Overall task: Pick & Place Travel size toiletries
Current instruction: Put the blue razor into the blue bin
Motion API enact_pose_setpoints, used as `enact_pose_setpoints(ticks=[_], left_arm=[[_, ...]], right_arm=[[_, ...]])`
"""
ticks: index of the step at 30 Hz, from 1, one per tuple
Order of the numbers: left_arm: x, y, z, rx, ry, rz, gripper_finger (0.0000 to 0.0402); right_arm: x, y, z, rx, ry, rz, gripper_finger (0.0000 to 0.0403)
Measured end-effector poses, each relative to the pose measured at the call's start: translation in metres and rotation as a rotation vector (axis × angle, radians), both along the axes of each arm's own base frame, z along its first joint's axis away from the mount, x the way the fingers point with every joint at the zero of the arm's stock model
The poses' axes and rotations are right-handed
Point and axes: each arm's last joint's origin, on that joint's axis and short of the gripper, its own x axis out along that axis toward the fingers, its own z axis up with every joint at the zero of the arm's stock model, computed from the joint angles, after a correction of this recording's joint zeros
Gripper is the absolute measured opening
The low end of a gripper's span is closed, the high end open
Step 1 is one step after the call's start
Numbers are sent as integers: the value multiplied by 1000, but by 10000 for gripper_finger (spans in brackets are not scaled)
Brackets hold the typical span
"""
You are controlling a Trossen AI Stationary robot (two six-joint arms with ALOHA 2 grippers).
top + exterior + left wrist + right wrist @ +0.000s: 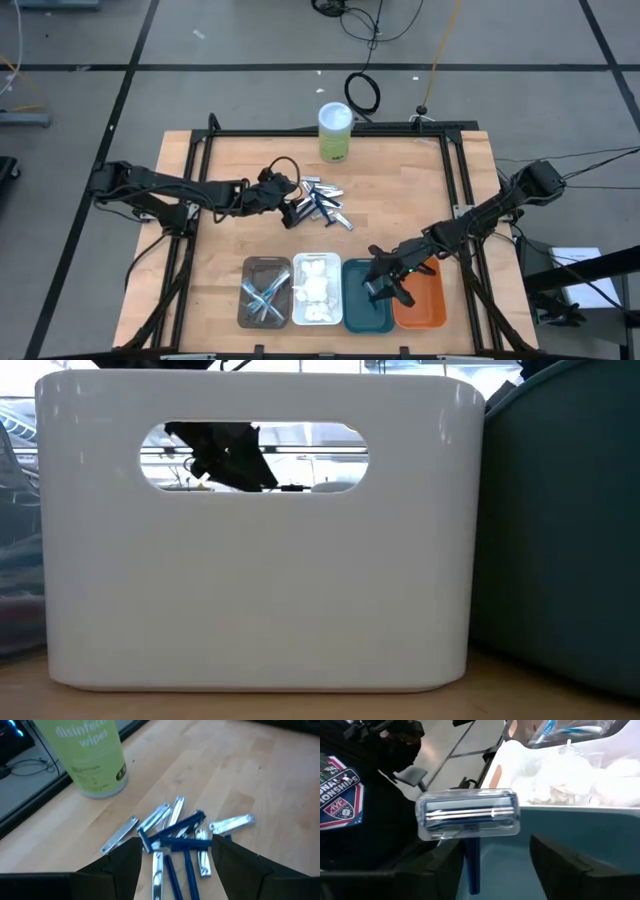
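A: So, biggest first. The table [200, 200] has 4 trays along its near edge: brown tray [266, 291], white tray [316, 291], teal tray [367, 297], orange tray [420, 298]. Green wipes canister [335, 131] stands at the far edge.

B: And the arms?

A: Right gripper [385, 283] hangs over the teal tray, fingers spread. A blue razor [468, 817] sits between them in the right wrist view, head up in its clear cap, handle pointing down into the tray. Can't tell if a finger touches it or if it's loose already.

B: Left one?

A: Left gripper [175, 857] is well above the pile of razors and silver tools [322, 205] mid-table, fingers apart, nothing pinched yet.

B: Sorted stuff so far?

A: White wads [316, 282] in the white tray, toothbrushes in the brown one.

B: Risks?

A: 2, imo. The razor may catch on a finger pad and ride back up w/ the gripper, or tip over the wall into the white tray, which is right beside it. On the left, the pile is tangled, so closing there could pinch 2 items at once or flick a tool off toward the canister.
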Motion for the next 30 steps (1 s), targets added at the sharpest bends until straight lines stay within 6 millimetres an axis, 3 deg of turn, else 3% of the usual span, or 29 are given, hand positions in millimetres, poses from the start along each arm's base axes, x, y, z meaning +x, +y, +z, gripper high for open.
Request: enact_pose_setpoints(ticks=[4,8,13,19,30], left_arm=[[0,0,0,0,1,0,234],[0,0,0,-1,3,0,234],[0,0,0,-1,2,0,234],[0,0,0,-8,-1,5,235],[-3,-4,-12,-158,84,-46,234]], right_arm=[[0,-3,-3,16,57,-33,242],[3,-20,-11,118,236,-218,248],[1,-15,-8,162,259,-116,244],[-1,-4,10,178,54,149,243],[7,-25,10,-7,-76,42,242]])
